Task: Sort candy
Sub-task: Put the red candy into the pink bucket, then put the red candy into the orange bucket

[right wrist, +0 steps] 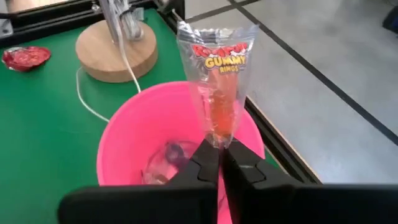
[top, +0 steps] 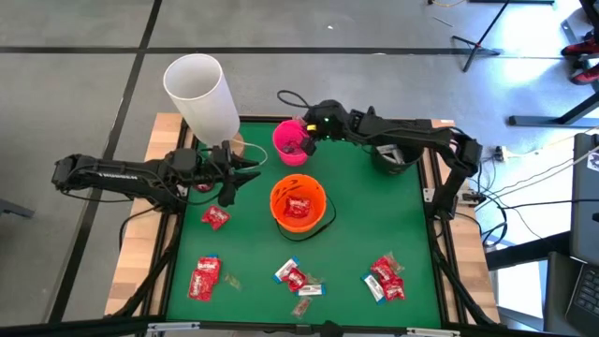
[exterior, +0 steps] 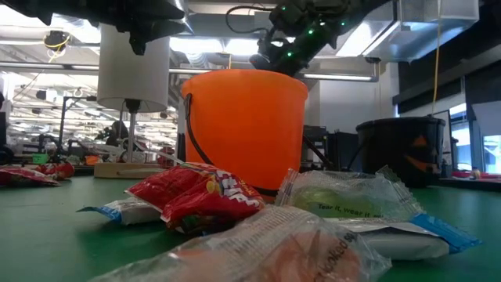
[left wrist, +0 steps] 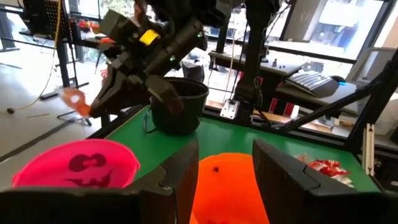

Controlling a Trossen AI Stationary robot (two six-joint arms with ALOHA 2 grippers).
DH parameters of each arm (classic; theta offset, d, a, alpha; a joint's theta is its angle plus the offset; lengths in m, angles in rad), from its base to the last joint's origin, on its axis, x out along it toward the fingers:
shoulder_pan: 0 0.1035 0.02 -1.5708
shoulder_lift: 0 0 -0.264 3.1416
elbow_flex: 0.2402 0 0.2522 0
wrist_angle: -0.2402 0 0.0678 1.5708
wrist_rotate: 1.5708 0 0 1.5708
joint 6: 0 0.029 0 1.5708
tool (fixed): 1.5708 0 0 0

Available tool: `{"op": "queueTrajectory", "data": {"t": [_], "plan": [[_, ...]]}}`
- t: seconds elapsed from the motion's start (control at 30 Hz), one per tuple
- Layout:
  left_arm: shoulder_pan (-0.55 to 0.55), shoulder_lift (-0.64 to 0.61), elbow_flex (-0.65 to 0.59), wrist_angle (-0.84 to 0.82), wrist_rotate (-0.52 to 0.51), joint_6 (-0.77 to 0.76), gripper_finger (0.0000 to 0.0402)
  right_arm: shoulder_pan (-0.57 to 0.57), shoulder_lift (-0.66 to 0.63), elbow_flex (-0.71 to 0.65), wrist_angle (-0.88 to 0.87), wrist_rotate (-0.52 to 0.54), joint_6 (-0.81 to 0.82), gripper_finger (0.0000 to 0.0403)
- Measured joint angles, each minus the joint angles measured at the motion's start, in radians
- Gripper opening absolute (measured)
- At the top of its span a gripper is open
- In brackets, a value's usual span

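— What stood around the buckets, and did anything block the way?

— A white lamp shade (top: 200, 91) on a round wooden base (right wrist: 116, 53) stood at the back left of the green table (top: 365, 225), just beside the pink bucket (top: 292, 140). The orange bucket (top: 299, 203) sat in the middle and a black bucket (top: 393, 157) at the back right, partly under the right arm. In the low view the orange bucket filled the middle and hid most of what lay behind it.

— Any writing you could read?

— On the clear packet (right wrist: 216, 74) it said "GUMMY RINGS"; the word above that was creased, possibly a brand name, and I could not make it out. The pink bucket showed a dark jack-o'-lantern face.

— Where was that packet relative to the claw?

— The right gripper (right wrist: 219, 151) was clenched on its lower edge, holding it upright over the pink bucket, which already held a clear wrapper (right wrist: 165, 158). The left gripper (left wrist: 225, 163) hung released near the lamp base, facing the orange bucket. Red candy (top: 387, 277) lay scattered along the front of the table, one piece (top: 216, 217) near the left gripper.
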Motion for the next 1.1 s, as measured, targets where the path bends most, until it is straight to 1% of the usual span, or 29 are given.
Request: {"op": "queueTrajectory", "data": {"t": [0.1, 0.3, 0.37, 0.43, 0.5, 0.57, 0.7, 0.8, 0.9, 0.97, 1.07, 1.1], "plan": [[-0.001, 0.0, 0.0, -0.018, 0.003, -0.002, 0.0141, 0.0, -0.004, 0.001, -0.009, -0.007, -0.016, 0.0049], [-0.002, 0.0, 0.0, -0.02, 0.008, -0.003, 0.0141, 0.001, -0.055, 0.002, -0.019, -0.008, -0.035, 0.0152], [-0.002, 0.0, 0.0, -0.02, -0.012, -0.003, 0.0141, 0.009, -0.082, 0.002, -0.029, -0.01, -0.041, 0.0176], [-0.002, 0.0, 0.006, -0.037, -0.038, -0.005, 0.0141, 0.019, -0.115, 0.002, -0.033, -0.009, -0.043, 0.0192], [-0.002, 0.0, 0.052, -0.15, -0.061, -0.015, 0.0141, 0.04, -0.153, 0.002, -0.048, -0.008, -0.053, 0.0197], [-0.002, 0.009, 0.127, -0.309, -0.093, -0.041, 0.0141, 0.07, -0.188, 0.002, -0.05, 0.002, -0.065, 0.0197], [-0.017, 0.081, 0.294, -0.65, -0.16, -0.118, 0.0141, 0.142, -0.254, 0.002, -0.039, 0.053, -0.092, 0.0183], [-0.03, 0.151, 0.407, -0.807, -0.156, -0.187, 0.0141, 0.192, -0.288, 0.002, -0.037, 0.085, -0.098, 0.0174], [-0.053, 0.237, 0.463, -0.912, -0.124, -0.218, 0.0141, 0.236, -0.305, 0.002, -0.054, 0.121, -0.098, 0.0167], [-0.073, 0.303, 0.467, -0.96, -0.076, -0.212, 0.0141, 0.265, -0.313, 0.002, -0.066, 0.14, -0.098, 0.0166], [-0.107, 0.398, 0.467, -1.054, 0.093, -0.162, 0.0141, 0.298, -0.314, 0.002, -0.082, 0.156, -0.099, 0.0166], [-0.123, 0.428, 0.467, -1.096, 0.134, -0.159, 0.0141, 0.307, -0.314, 0.002, -0.092, 0.16, -0.099, 0.0166]]}}
